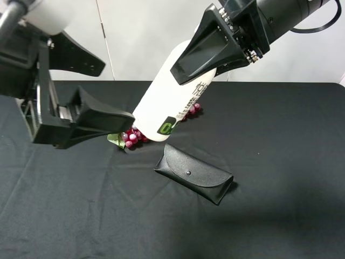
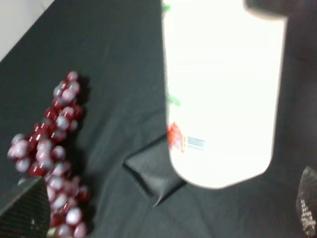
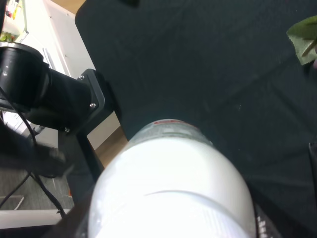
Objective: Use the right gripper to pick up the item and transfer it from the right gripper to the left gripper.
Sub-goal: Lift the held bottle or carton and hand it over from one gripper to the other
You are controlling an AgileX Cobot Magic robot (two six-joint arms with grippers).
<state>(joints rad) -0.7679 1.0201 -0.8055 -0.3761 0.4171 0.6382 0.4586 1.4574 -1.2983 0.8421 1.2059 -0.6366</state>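
My right gripper (image 1: 186,65) is shut on the capped end of the item, a white bottle (image 1: 167,102) with a green-and-black label. It holds the bottle tilted in the air above the table, free end down and to the left. My left gripper (image 1: 117,93) is open at the left. Its lower finger (image 1: 102,116) ends just beside the bottle's free end, apart from it. In the left wrist view the bottle (image 2: 223,99) hangs close ahead between the finger edges (image 2: 22,213). In the right wrist view the bottle (image 3: 173,188) fills the foreground.
A red grape bunch (image 1: 132,137) lies on the black tablecloth (image 1: 280,135) under the bottle, also in the left wrist view (image 2: 54,144). A black glasses case (image 1: 194,172) lies in front of it. The table's back edge meets a white wall.
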